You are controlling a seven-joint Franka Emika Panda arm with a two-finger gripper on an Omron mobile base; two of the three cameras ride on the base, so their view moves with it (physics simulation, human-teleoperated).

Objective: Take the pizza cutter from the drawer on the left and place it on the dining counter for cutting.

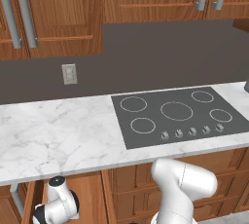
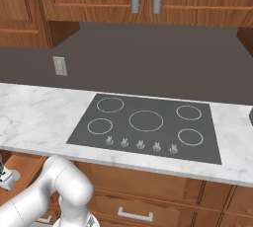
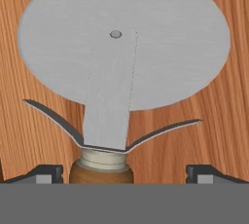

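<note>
The pizza cutter [image 3: 121, 38] lies flat on the plain wood floor of the open drawer [image 3: 219, 121], very close below the hand. Its round silver-grey wheel is toward the top of the hand view and its brown wooden handle [image 3: 99, 169] toward the bottom. My gripper [image 3: 124, 173] is open, with one dark fingertip [image 3: 48, 173] on each side of the handle and a gap between each and the wood. In the left base view my arm bends down into the open drawer [image 1: 90, 194] under the counter's left part. The dining counter is out of view.
Above the drawer runs a white marble counter [image 1: 53, 135] with a black cooktop [image 1: 180, 113] and its knobs. A wall outlet [image 1: 69, 74] and wooden upper cabinets [image 1: 63, 9] stand behind. Closed wood drawers [image 2: 148, 206] fill the base under the cooktop.
</note>
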